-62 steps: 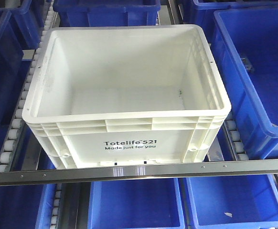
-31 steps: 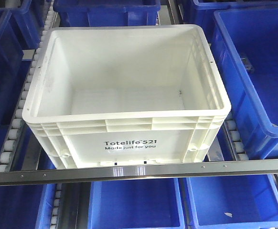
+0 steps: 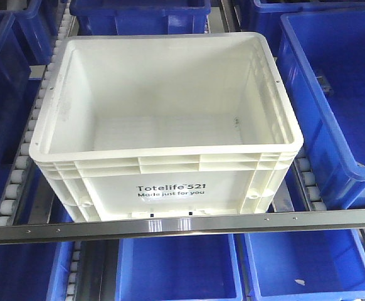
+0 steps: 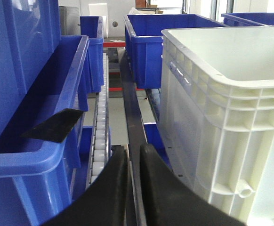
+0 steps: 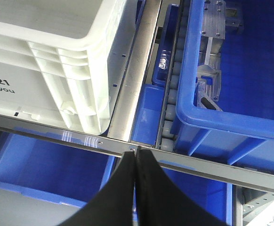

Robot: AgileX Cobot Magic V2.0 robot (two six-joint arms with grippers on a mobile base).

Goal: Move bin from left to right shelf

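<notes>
At the bottom of the L wrist view, the left gripper shows two black fingers nearly together w/ only a thin slit between, holding nothing, low beside the white bin and not touching it. A roller track and blue bins run along its L side. In the R wrist view the right gripper has its fingers pressed together, empty, tips over the metal front rail just off the bin's front R corner; "521" and "...or you" readable there. Front view: bin sits on the shelf between roller tracks, against the front rail, blue bins around. Print on its front: "Totelife 521 / Made just for you". Bin interior has nothing in it.
</notes>
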